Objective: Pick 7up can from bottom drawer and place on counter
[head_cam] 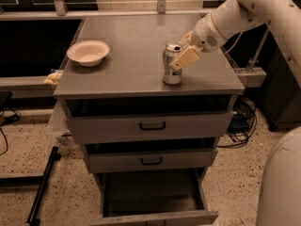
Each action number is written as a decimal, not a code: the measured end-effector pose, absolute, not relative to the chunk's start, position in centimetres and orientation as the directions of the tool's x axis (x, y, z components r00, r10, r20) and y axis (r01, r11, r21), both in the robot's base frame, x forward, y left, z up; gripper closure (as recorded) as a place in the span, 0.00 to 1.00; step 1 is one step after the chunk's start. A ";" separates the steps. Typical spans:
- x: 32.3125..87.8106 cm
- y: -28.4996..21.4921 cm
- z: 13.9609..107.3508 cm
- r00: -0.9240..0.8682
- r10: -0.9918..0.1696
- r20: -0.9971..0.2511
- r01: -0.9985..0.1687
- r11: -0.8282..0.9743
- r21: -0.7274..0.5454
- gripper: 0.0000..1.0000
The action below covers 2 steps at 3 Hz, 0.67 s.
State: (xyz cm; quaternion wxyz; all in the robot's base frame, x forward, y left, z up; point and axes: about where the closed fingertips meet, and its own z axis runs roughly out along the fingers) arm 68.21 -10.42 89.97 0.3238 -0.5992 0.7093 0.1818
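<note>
The 7up can (170, 73) stands upright on the counter (136, 41), near its front right part. My gripper (181, 52) reaches in from the right and is opening around the can's upper part, one cream finger (186, 58) lying across its front right side. The bottom drawer (150, 199) is pulled out below the cabinet, and its dark tray looks empty.
A white bowl (88, 52) sits on the counter's left side. Two upper drawers with black handles (152, 125) stand slightly ajar. A black pole (42, 187) lies on the floor at left. Cables (242, 121) hang at right. My white base (282, 182) fills the lower right.
</note>
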 end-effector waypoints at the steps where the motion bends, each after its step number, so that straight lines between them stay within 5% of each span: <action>1: 68.2 -10.4 90.0 -0.072 -0.732 -0.677 -0.968 0.216 -0.130 0.11; 2: 68.2 -10.4 90.0 -0.072 -0.732 -0.677 -0.968 0.216 -0.130 0.00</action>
